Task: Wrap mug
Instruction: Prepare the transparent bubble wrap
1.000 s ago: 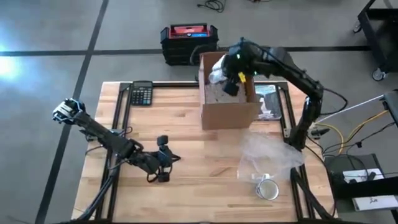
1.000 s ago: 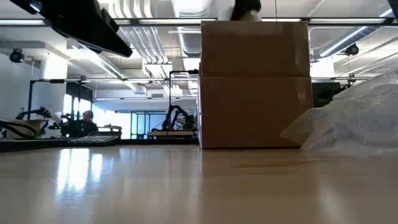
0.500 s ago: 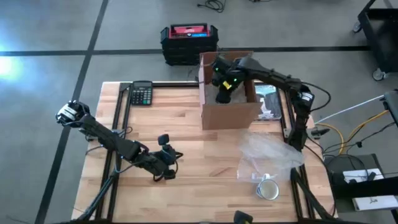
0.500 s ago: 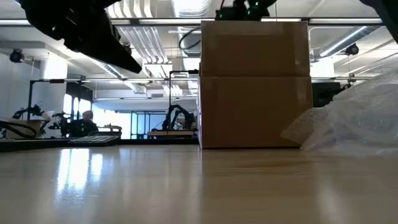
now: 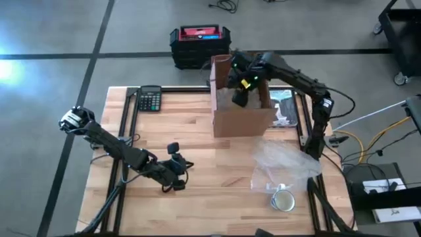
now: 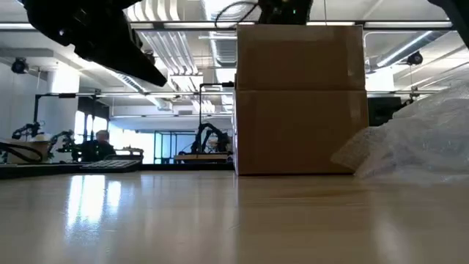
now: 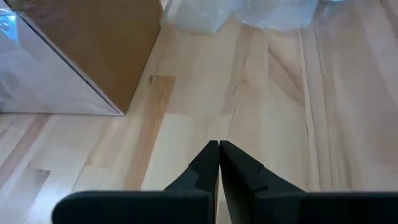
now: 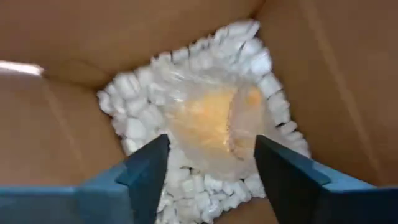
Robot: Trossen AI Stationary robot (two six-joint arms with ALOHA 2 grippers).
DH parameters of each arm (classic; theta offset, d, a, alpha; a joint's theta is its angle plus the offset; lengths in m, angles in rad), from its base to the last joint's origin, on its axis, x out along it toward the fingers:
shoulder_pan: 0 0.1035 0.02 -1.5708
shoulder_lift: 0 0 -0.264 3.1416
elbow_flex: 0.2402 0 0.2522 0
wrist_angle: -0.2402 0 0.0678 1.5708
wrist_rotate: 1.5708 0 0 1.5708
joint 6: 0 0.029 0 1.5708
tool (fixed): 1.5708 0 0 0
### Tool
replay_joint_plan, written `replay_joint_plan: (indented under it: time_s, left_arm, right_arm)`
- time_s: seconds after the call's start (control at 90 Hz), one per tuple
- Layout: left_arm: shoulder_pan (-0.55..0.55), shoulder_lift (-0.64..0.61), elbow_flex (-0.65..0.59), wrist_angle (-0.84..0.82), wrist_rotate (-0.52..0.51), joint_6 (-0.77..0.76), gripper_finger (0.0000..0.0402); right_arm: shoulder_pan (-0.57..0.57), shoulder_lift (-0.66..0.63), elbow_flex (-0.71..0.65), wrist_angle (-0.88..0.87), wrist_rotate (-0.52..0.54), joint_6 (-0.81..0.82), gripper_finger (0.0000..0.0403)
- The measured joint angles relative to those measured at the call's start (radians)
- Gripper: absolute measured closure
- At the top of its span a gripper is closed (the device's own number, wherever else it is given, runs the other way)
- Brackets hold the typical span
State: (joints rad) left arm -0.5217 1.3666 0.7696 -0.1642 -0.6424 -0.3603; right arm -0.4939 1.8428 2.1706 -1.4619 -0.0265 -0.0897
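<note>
One wrapped mug point(image 8: 214, 127), orange under clear wrap, lies on the packing peanuts point(image 8: 127, 130) at the bottom of the box point(image 5: 242, 105), so that one looks wrapped and packed. The right gripper point(image 8: 211, 163) hangs just above it inside the box, fingers spread wide on either side and not touching it; I'd say it has let go. A second mug point(image 5: 283, 199) sits bare on the table point(image 5: 197, 138) near the front right corner, just beside a crumpled sheet of bubble wrap point(image 5: 283, 161), and by my reckoning it is not yet wrapped. The left gripper point(image 7: 219, 155) waits low over the wood, well apart from the box, its fingers pressed together on nothing. By count: two mugs, one box, one loose sheet of wrap, one calculator point(image 5: 150, 99) at the back left.
</note>
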Motion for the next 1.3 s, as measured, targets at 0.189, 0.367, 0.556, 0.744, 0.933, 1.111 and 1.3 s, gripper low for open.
replay_joint_plan:
  time_s: [0.189,0.367,0.556,0.744,0.933,1.111,1.3]
  left_arm:
    - [0.0,0.0,0.0,0.0,0.001,0.0,0.0402]
    - [0.0,0.0,0.0,0.0,0.001,0.001,0.0402]
    - [0.0,0.0,0.0,0.0,0.001,0.001,0.0402]
    - [0.0,0.0,0.0,0.0,0.0,0.001,0.0402]
    - [0.0,-0.001,0.0,0.0,0.0,0.0,0.0402]
    - [-0.001,-0.001,0.0,0.008,0.005,0.0,0.0402]
    - [-0.001,-0.001,0.0,0.009,0.021,-0.012,0.0402]
  right_arm:
    - [0.073,-0.086,0.08,-0.106,-0.003,0.101,0.0133]
    - [0.215,-0.192,0.005,-0.11,-0.001,0.222,0.012]
    - [0.44,-0.274,-0.165,-0.093,0.049,0.392,0.0122]
    - [0.672,-0.323,-0.413,-0.056,0.105,0.497,0.0137]
    - [0.797,-0.321,-0.685,0.027,0.106,0.464,0.0157]
    - [0.797,-0.317,-0.93,0.171,0.109,0.4,0.0185]
    - [0.769,-0.307,-1.077,0.325,0.201,0.306,0.0204]
